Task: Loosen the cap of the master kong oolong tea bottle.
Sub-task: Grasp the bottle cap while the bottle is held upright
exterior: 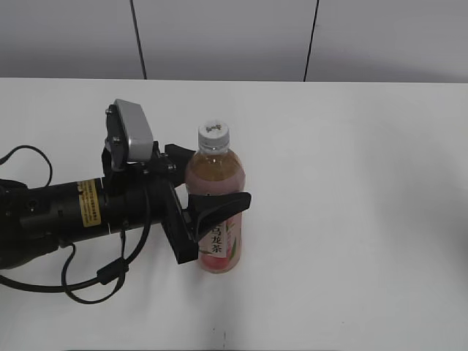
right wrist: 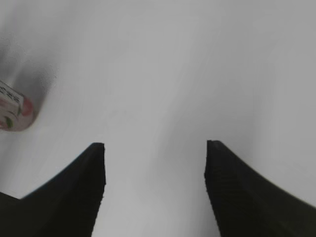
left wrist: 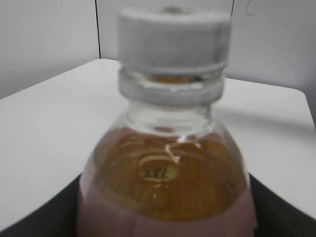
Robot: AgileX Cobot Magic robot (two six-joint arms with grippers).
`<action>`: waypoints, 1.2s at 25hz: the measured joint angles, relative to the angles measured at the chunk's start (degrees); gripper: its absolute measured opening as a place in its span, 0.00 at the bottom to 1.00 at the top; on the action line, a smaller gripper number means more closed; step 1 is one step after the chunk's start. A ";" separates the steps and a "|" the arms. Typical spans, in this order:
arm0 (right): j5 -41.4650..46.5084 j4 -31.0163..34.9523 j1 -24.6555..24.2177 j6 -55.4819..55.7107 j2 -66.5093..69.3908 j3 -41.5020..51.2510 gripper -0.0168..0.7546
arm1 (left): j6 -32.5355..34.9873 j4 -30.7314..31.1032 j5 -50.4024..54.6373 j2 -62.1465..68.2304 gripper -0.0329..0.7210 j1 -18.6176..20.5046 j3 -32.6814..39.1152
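Note:
The master kong oolong tea bottle (exterior: 218, 219) stands upright on the white table, with pale amber tea and a pink label. Its white cap (exterior: 213, 134) sits on the neck. My left gripper (exterior: 212, 186) reaches in from the left and is shut on the bottle's body, one finger in front and one behind. In the left wrist view the bottle (left wrist: 165, 187) fills the frame, with the cap (left wrist: 174, 37) above. My right gripper (right wrist: 155, 148) is open and empty over bare table. The bottle's base (right wrist: 14, 111) shows at the left edge of the right wrist view.
The white table (exterior: 351, 219) stretches to the right of the bottle. A grey panelled wall (exterior: 234, 36) runs behind the table's far edge. The left arm's black cable (exterior: 95, 281) loops over the table at the front left.

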 joint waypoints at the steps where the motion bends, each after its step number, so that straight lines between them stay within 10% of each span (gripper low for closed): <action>1: 0.43 1.49 0.00 -0.52 2.48 -1.79 0.65 | 0.00 0.00 0.00 0.00 0.63 0.00 0.00; 20: 16.03 -1.07 25.70 -2.38 36.74 -31.21 0.65 | 0.07 0.12 -0.11 0.00 0.63 0.00 0.00; 30: 16.49 -0.75 31.01 3.22 43.09 -41.06 0.65 | 0.13 0.12 -0.12 0.00 0.63 0.00 0.00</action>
